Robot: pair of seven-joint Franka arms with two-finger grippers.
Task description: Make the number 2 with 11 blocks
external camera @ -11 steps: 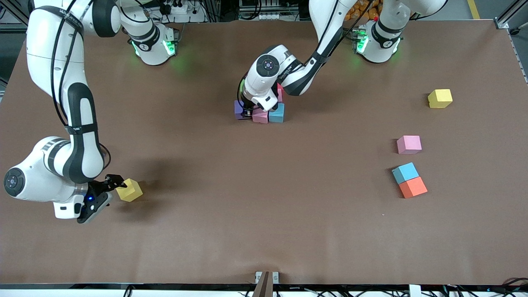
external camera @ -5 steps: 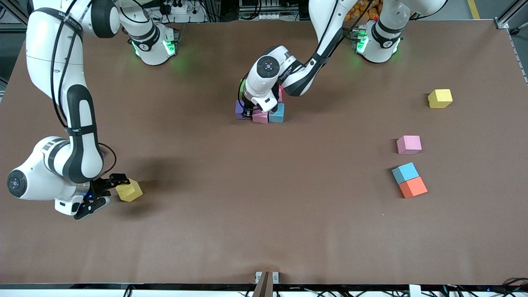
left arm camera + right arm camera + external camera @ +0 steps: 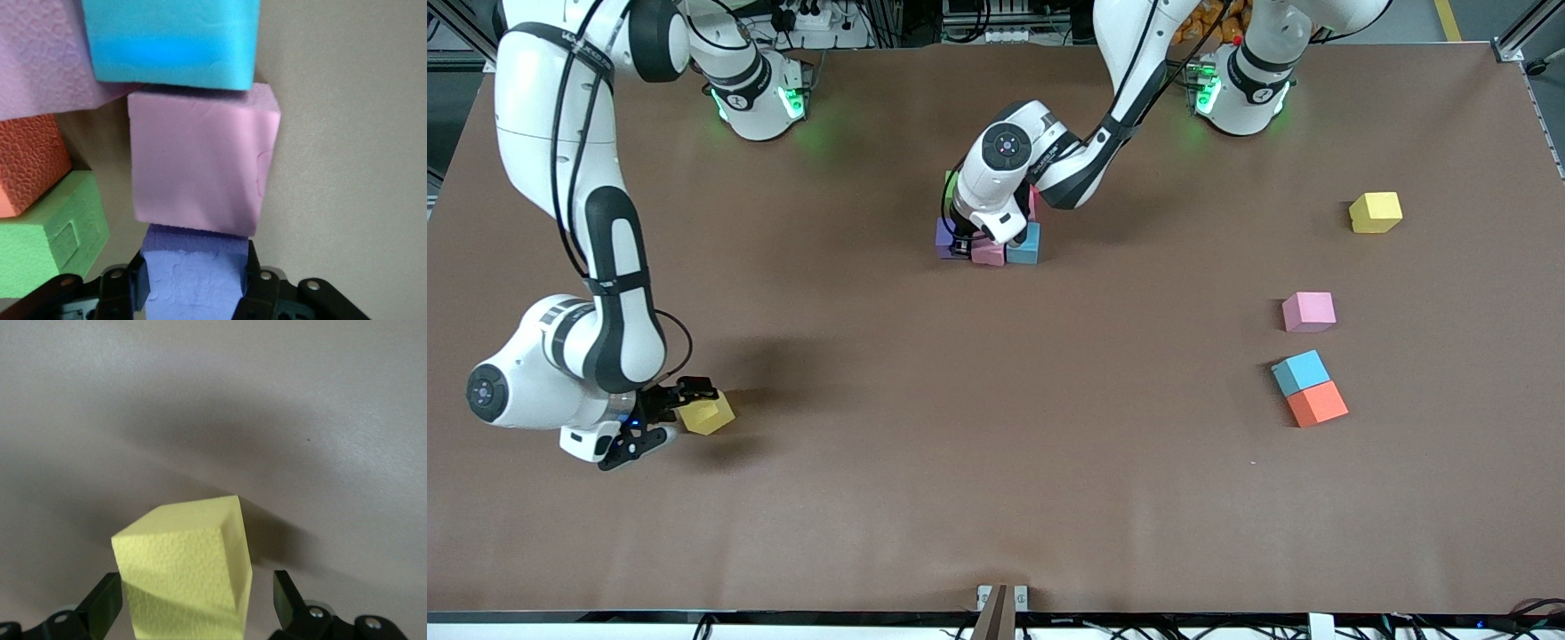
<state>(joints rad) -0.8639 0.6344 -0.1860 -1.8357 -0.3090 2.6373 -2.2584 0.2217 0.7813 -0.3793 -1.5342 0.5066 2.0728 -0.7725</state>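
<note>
I see the left pincer (image 3: pixel 193 293) closed on the purple block (image 3: pixel 195 277), gripping it on two opposite faces. It is low over the block cluster in the middle of the bench (image 3: pixel 996 498), toward the bases' edge. In the left wrist view the purple block touches a pink block (image 3: pixel 200 160), which in turn touches a light blue block (image 3: pixel 170 40); these three form one line. Beside that line I see a green block (image 3: pixel 47 240), an orange-red block (image 3: pixel 30 160) and a second pink block (image 3: pixel 40 67). In the front view the left arm covers most of this cluster.

I see the right pincer (image 3: pixel 197 600) fully spread, with one finger on each side of a yellow block (image 3: pixel 183 580). Gaps remain between the fingers and the block, so nothing is gripped. That yellow block sits on the bench near the right arm's end, closer to the front camera's edge than the cluster.

Toward the left arm's end of the bench I see four loose blocks. A second yellow block (image 3: pixel 1376 212) lies nearest the bases' edge. A lone pink block (image 3: pixel 1309 312) lies nearer the front camera than it. A second light blue block (image 3: pixel 1300 372) and an orange block (image 3: pixel 1317 404) touch each other, nearer the camera again.
</note>
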